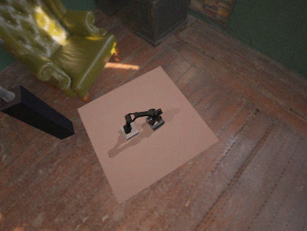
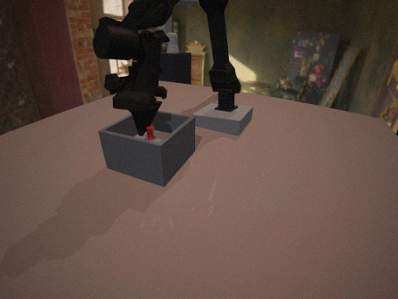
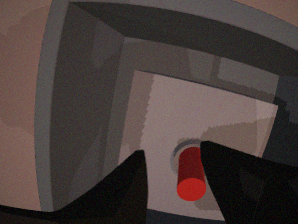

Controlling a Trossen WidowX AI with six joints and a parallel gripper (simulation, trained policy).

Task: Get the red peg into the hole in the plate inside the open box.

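The red peg [image 2: 150, 133] [image 3: 191, 176] stands roughly upright with its lower end in the hole [image 3: 177, 150] of the pale plate [image 3: 175, 107]. Part of it sticks up above the plate; how deep it sits is hidden. The open grey box [image 1: 159, 126] [image 2: 133, 156] [image 3: 44, 110] surrounds the plate. My gripper [image 2: 142, 134] [image 3: 173, 154] is open, with its fingertips down inside the box. In the wrist view the peg is between the fingers, close to or touching the right one, with a clear gap to the left one.
The arm's base stands on a light grey block [image 1: 135, 133] [image 2: 219, 124] beside the box. The box walls rise around the fingers on the sides that show. Both stand on the pinkish table top [image 1: 163, 151] [image 2: 255, 215]. An armchair [image 1: 84, 57] stands beyond the table.
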